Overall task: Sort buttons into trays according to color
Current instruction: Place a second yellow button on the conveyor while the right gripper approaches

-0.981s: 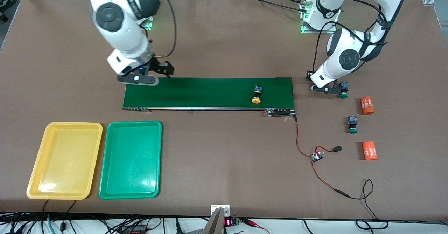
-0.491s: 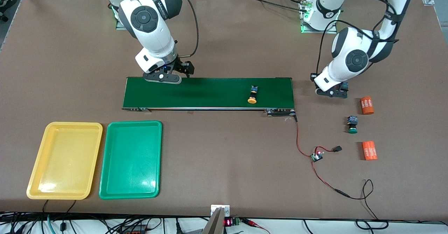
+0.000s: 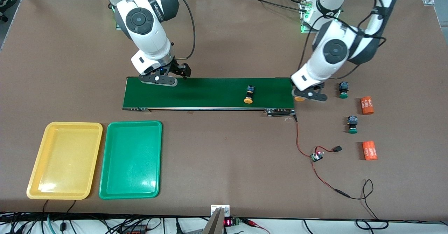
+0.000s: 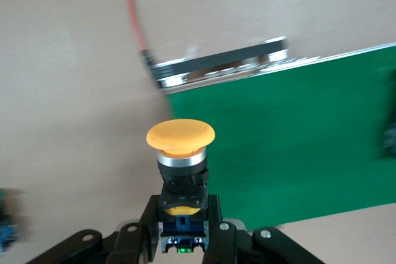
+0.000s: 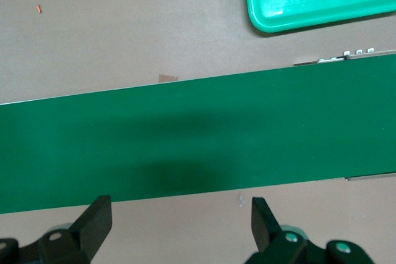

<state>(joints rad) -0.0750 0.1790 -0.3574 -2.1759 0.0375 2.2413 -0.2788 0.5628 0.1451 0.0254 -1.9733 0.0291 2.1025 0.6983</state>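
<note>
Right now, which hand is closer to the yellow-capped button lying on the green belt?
Left. The left hand holds another yellow-capped button at the belt's end by the left arm; the right hand, open, hovers over the other end, farther from the lying button.

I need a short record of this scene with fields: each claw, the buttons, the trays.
left claw: shut on a yellow button, over the belt's end toward the left arm
right claw: open, holds nothing, over the belt's other end
button on belt: yellow cap, lying on its side
green buttons: two on the table past the belt, one farther from the front camera, one nearer
yellow tray: no button inside
green tray: no button inside, beside the yellow tray
</note>
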